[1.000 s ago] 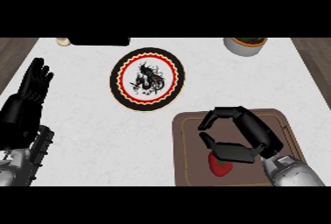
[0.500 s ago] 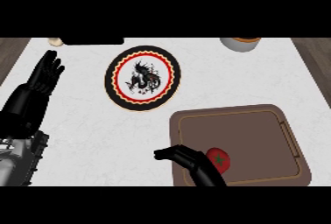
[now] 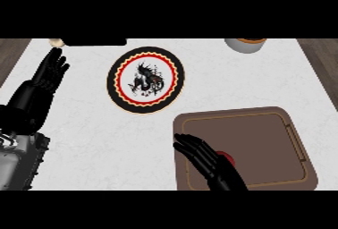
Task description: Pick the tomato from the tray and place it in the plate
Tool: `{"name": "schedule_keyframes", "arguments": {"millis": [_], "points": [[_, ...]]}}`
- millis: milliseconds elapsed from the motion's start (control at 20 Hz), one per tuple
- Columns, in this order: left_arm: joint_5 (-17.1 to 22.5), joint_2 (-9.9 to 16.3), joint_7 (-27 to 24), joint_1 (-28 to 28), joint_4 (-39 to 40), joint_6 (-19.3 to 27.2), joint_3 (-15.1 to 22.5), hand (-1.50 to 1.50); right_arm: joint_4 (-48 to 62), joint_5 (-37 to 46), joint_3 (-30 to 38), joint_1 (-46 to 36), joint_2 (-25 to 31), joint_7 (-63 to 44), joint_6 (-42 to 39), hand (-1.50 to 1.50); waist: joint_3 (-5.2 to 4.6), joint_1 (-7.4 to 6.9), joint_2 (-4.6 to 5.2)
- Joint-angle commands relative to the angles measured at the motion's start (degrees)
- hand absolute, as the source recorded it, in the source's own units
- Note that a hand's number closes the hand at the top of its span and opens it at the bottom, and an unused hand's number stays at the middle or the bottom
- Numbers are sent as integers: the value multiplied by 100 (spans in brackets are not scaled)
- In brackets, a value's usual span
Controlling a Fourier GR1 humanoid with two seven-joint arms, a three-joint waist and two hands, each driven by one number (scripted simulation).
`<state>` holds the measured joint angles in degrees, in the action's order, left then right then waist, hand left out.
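Right robot hand [image 3: 210, 163] released, fingers straight over the tray [image 3: 264, 125]; tomato [image 3: 227, 157] peeks out beside it, axis unreadable. Plate [image 3: 119, 89] ahead-left; left robot hand [image 3: 40, 85] released.

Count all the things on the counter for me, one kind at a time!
Plates: 1, the plate
Trays: 1, the tray
Tomatoes: 1, the tomato, mostly hidden
Potted plants: 1, the potted plant
Other things: 2, the black object and the cream-coloured thing at the back left
Total: 6

Plate [image 3: 146, 80] lies on the counter [image 3: 86, 134], left of and behind the tray [image 3: 290, 129]; tomato [image 3: 227, 157] in the tray, beside the right hand [image 3: 201, 156]; potted plant behind.
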<state>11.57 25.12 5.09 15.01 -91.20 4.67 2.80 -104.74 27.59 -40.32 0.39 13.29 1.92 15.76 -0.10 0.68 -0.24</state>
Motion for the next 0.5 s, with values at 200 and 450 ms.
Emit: {"name": "schedule_keyframes", "arguments": {"millis": [200,450], "points": [[-99,-60,-106,-15,146,9,-2,0,-884,1081,211,-567,1292,-2685,-1844,-150,-34,36,-7],[31,86,59,197,59,-157,-129,0,-1417,914,-164,-667,1422,-4246,-3371,-150,-17,-18,3]]}}
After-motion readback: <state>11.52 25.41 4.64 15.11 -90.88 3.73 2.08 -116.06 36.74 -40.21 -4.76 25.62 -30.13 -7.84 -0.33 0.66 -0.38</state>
